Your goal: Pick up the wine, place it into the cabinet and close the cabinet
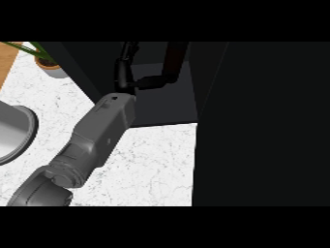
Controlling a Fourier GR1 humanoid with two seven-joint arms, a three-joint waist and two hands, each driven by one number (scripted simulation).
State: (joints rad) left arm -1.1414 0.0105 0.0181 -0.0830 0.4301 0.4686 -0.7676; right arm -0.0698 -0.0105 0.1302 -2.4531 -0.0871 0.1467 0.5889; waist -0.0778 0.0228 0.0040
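Observation:
The wine bottle [173, 59], dark brown, stands inside the dark cabinet [160, 109] at the top middle of the head view. My left forearm rises from the lower left and ends at the cabinet's opening. My left hand [125, 73] is inside the cabinet, just left of the bottle. Its fingers [128, 52] point straight up, apart from the bottle, and its thumb [152, 82] stretches right to the bottle's lower end. My right hand does not show.
A wide dark cabinet panel [267, 126] fills the right side and hides what lies behind it. A potted plant [51, 66] stands at the back left on the white marbled counter [149, 160]. A round grey vessel [3, 133] sits at the left edge.

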